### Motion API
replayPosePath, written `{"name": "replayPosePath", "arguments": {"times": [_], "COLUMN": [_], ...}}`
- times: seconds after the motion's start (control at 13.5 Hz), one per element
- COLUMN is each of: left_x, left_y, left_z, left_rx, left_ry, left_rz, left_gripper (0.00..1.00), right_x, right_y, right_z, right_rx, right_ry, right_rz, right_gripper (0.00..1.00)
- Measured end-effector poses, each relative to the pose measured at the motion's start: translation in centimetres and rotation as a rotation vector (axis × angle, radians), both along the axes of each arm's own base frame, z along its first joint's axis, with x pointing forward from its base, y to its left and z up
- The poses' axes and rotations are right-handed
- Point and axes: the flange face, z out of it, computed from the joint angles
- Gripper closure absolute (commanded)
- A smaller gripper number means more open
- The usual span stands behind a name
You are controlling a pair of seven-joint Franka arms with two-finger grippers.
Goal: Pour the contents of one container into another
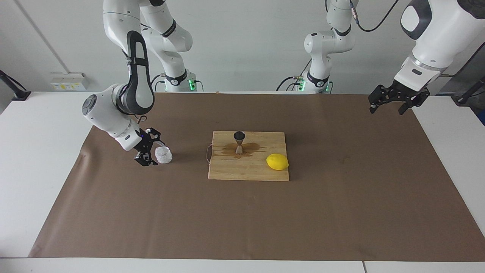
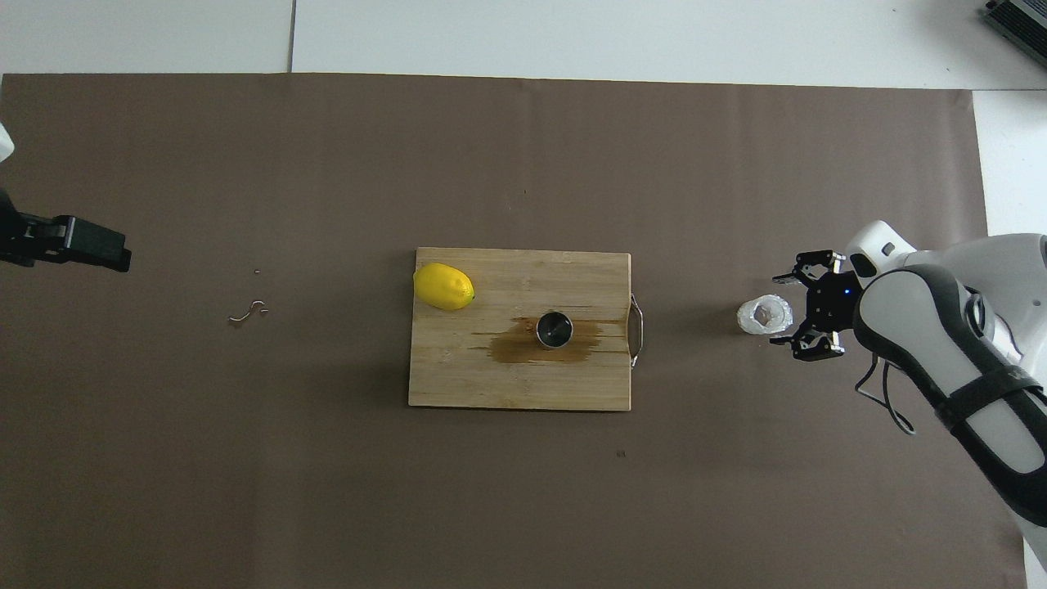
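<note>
Cup: we see it standing upright on the brown mat, toward the right arm's end of the table, well apart from the board. Its mouth faces up and its wall looks whitish and crinkled.

Right gripper: we find it low at the cup, fingers spread apart, one on each side of the cup's wall. It has released the cup; in the overhead view we see a gap between each fingertip and the wall.

Jigger: we see it upright on the board, in the half of the board nearer to the robots, its dark round mouth up.

Spill: we note a brown wet patch on the board around the jigger's foot, spreading out to both sides of it along the grain.

Lemon: it lies on the board at the edge toward the left arm's end, a little farther from the robots than the jigger, clear of the spill.

Board: we see a wooden board with a metal handle on the side that faces the cup; it lies about mid-mat.

Left gripper: we see it waiting, raised over the mat's edge at the left arm's end, fingers spread and holding nothing.

Scrap: we see a small curled bit on the mat between the board and the left gripper.
</note>
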Motion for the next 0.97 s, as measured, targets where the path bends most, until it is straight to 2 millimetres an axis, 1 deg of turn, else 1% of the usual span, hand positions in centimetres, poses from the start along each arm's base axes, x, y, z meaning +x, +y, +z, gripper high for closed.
{"name": "replayPosePath", "arguments": {"times": [0.22, 0.37, 0.52, 0.82, 0.97], "left_x": [0.0, 0.0, 0.0, 0.0, 0.0], "left_y": [0.0, 0.0, 0.0, 0.0, 0.0], "left_z": [0.0, 0.0, 0.0, 0.0, 0.0], "left_rx": [0.0, 0.0, 0.0, 0.0, 0.0], "left_ry": [0.0, 0.0, 0.0, 0.0, 0.0], "left_rz": [0.0, 0.0, 0.0, 0.0, 0.0], "left_gripper": [0.0, 0.0, 0.0, 0.0, 0.0], "right_x": [0.4, 0.6, 0.7, 0.6, 0.4], "right_y": [0.0, -0.1, 0.0, 0.1, 0.1], "right_z": [1.3, 2.6, 4.6, 9.2, 11.7], "right_rx": [-0.003, -0.006, -0.03, -0.055, -0.122], "right_ry": [-0.014, -0.032, -0.05, -0.084, -0.067], "right_rz": [-0.028, -0.043, -0.062, -0.13, -0.159], "right_gripper": [0.0, 0.0, 0.0, 0.0, 0.0]}}
